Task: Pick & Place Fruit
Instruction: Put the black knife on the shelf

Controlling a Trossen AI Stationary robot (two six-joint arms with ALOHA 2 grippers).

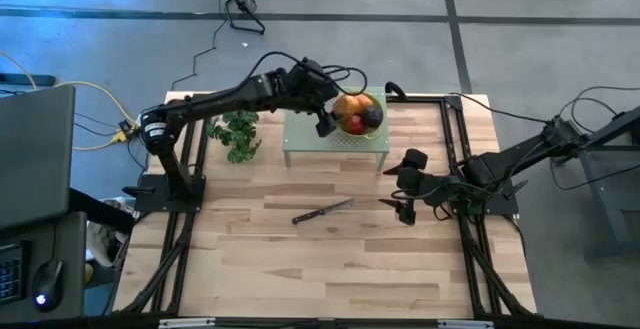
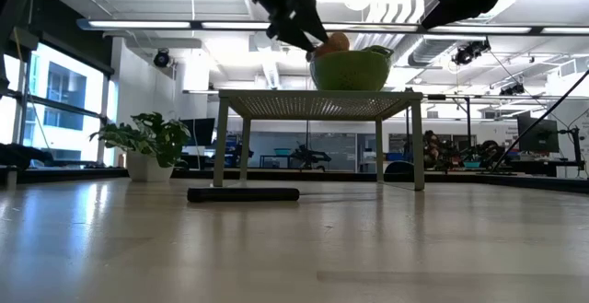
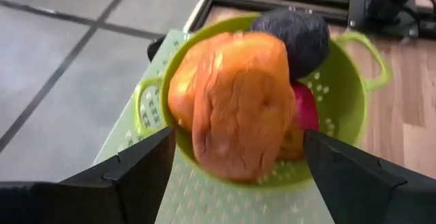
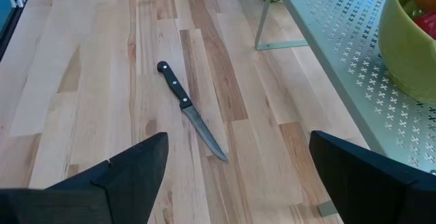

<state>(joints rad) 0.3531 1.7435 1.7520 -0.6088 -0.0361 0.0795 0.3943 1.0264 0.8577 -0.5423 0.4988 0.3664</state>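
Observation:
A green colander bowl stands on a pale green perforated stand at the table's far middle. In it lie a big orange oblong piece on top, a dark purple round one and a red one. My left gripper is open at the bowl's left rim, just above it, its fingers standing either side of the orange piece without touching it. In the low view the left gripper is close beside the orange piece. My right gripper is open and empty over the table's right part.
A slim dark-handled knife lies on the wooden table in the middle; it also shows in the right wrist view. A leafy green bunch lies left of the stand. Bare wood stretches toward the near edge.

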